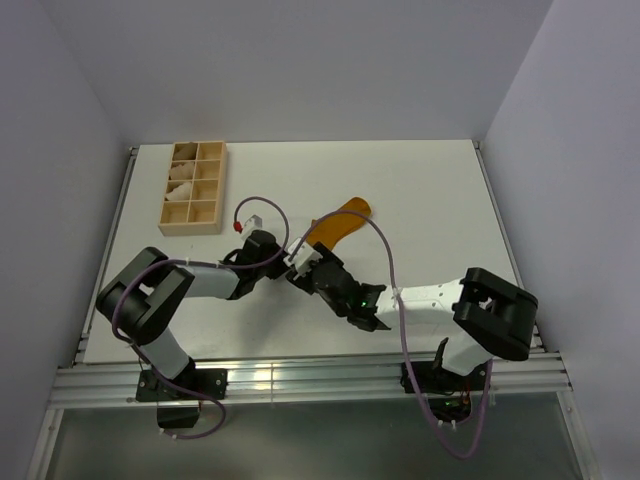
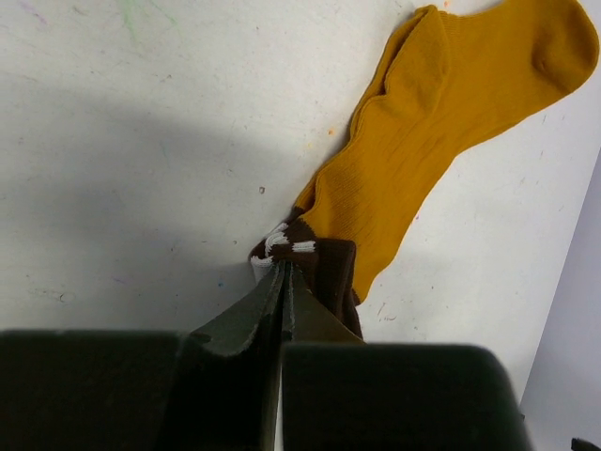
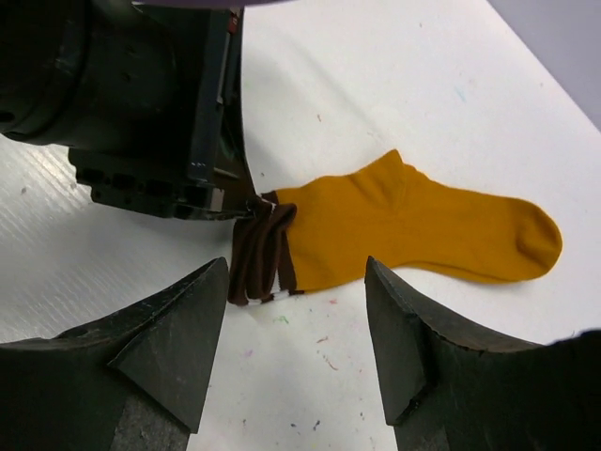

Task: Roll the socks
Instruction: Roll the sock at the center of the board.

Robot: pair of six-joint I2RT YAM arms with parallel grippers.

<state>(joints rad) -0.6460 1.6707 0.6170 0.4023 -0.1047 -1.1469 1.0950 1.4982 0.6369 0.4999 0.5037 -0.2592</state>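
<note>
A: Far left of the overhead view first?
B: Wooden divided box [image 1: 193, 187] near the back-left corner of the white table [image 1: 430, 190], pale cream bundles [image 1: 183, 186] in some of its compartments. Well apart from the arms and the fabric.
A: Next along, the left arm [image 1: 205, 280]?
B: Stretched in from the lower left toward mid-table. Left gripper [image 1: 292, 262] clamped tight on the dark brown cuff [image 2: 315, 258] of the mustard sock [image 2: 451, 122]. Confirmed by the left wrist camera: black fingertips [image 2: 246, 315] pressed together, a fold of brown fabric with white stripes squeezed at the very tips.
A: And the sock itself?
B: Flat on the table near the middle, cuff end nearest the arms, toe angled away toward the back right. Mustard part smooth; cuff bunched into ridges beside the left gripper. Hard to say whether one layer or two stacked.
A: Right side?
B: Right arm [image 1: 430, 297] angled in from the lower right, tip almost meeting the left one over the cuff. Right gripper [image 3: 296, 272] spread wide, gripping nothing. From its own wrist camera: one dark finger [image 3: 178, 324] on either side of the cuff, closer to the lens than the fabric; contact with cloth or table impossible to judge. Dark body of the left gripper just behind the cuff in that view.
</note>
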